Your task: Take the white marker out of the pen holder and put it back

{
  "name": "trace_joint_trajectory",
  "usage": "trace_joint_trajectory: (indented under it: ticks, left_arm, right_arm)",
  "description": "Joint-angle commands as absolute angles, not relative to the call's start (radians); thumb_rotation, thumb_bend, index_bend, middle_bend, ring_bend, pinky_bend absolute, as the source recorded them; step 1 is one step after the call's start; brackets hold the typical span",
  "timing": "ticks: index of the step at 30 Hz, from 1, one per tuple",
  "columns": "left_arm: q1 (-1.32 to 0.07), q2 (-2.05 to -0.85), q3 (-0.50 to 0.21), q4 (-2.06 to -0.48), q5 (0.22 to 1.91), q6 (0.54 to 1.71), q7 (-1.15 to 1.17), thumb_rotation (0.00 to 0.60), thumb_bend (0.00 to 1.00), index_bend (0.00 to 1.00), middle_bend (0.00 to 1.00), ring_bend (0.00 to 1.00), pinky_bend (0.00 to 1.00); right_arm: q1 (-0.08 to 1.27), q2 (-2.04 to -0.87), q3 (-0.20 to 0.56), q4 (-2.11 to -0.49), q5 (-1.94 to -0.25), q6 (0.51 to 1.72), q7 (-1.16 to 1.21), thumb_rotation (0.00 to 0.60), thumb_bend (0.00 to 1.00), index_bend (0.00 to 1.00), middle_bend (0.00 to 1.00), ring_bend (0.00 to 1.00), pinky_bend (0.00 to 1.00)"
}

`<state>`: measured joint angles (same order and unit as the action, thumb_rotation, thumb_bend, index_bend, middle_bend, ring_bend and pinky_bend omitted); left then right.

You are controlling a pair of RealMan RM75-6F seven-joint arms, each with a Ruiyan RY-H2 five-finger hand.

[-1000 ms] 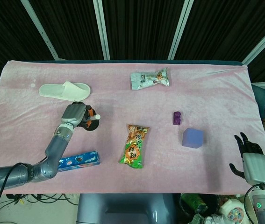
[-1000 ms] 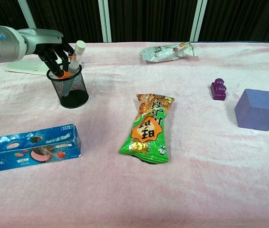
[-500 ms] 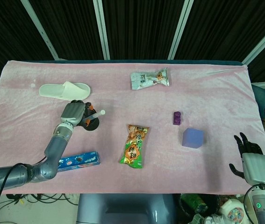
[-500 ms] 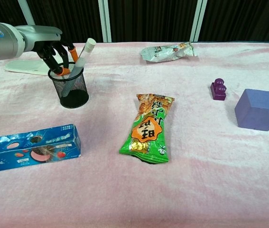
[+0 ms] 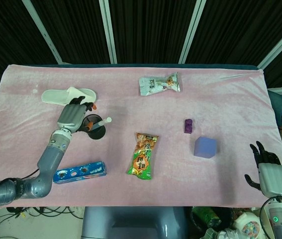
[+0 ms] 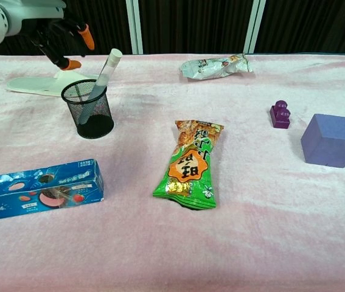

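The white marker (image 6: pixel 103 74) leans to the right inside the black mesh pen holder (image 6: pixel 93 118), its cap sticking out over the rim. In the head view the marker (image 5: pixel 103 121) lies across the holder (image 5: pixel 98 133). My left hand (image 6: pixel 59 36) hovers above and left of the holder, clear of the marker, with its orange-tipped fingers apart and nothing in them. From the head view, the left hand (image 5: pixel 71 115) sits just left of the holder. My right hand (image 5: pixel 265 167) hovers over the table's near right corner with fingers spread and empty.
A white slipper (image 6: pixel 32 84) lies behind the holder. A blue cookie box (image 6: pixel 35 188) lies in front of it. A green snack bag (image 6: pixel 190 163) is at the centre, a silver bag (image 6: pixel 215 66) at the back. A small purple block (image 6: pixel 280 114) and a purple cube (image 6: pixel 332 140) stand at the right.
My left hand has let go of the marker and risen up and left, away from the holder. The marker has tipped to the right against the rim. The right hand has not moved.
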<state>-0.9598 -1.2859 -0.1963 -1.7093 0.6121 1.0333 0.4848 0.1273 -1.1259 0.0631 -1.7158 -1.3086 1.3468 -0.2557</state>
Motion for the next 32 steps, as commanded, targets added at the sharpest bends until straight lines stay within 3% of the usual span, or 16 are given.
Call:
trace_joint_trajectory:
  ticks: [1, 7, 11, 19, 22, 32]
  left_arm:
    - [-0.880, -1.177, -0.161, -1.822, 0.790, 1.133, 0.462, 0.600, 0.30, 0.25, 0.23, 0.00, 0.03]
    - [-0.748, -1.046, -0.077, -1.950, 0.991, 1.287, 0.460, 0.600, 0.27, 0.22, 0.16, 0.00, 0.02]
    - [-0.614, -0.973, 0.015, -2.003, 1.147, 1.415, 0.437, 0.600, 0.27, 0.19, 0.14, 0.00, 0.02]
    - [-0.399, -0.952, 0.123, -1.915, 1.336, 1.571, 0.273, 0.600, 0.27, 0.18, 0.13, 0.00, 0.01]
    - [-0.334, -0.975, 0.153, -1.829, 1.363, 1.589, 0.212, 0.600, 0.27, 0.18, 0.13, 0.00, 0.01]
    - [-0.293, -1.044, 0.110, -1.693, 1.367, 1.514, 0.113, 0.600, 0.27, 0.17, 0.13, 0.00, 0.00]
  right_arm:
    - [0.127, -1.127, 0.064, -1.715, -1.310, 1.349, -0.256, 0.600, 0.18, 0.02, 0.02, 0.17, 0.16]
    - [0.127, -1.129, 0.066, -1.710, -1.323, 1.361, -0.258, 0.600, 0.18, 0.02, 0.02, 0.17, 0.16]
    - [0.125, -1.140, 0.068, -1.692, -1.365, 1.394, -0.250, 0.600, 0.17, 0.02, 0.02, 0.17, 0.16]
    - [0.116, -1.156, 0.060, -1.664, -1.419, 1.434, -0.242, 0.600, 0.17, 0.02, 0.01, 0.16, 0.16]
    - [0.119, -1.161, 0.062, -1.659, -1.424, 1.432, -0.242, 0.600, 0.17, 0.02, 0.01, 0.16, 0.16]
    - [0.108, -1.154, 0.067, -1.663, -1.422, 1.445, -0.223, 0.600, 0.17, 0.02, 0.01, 0.16, 0.16]
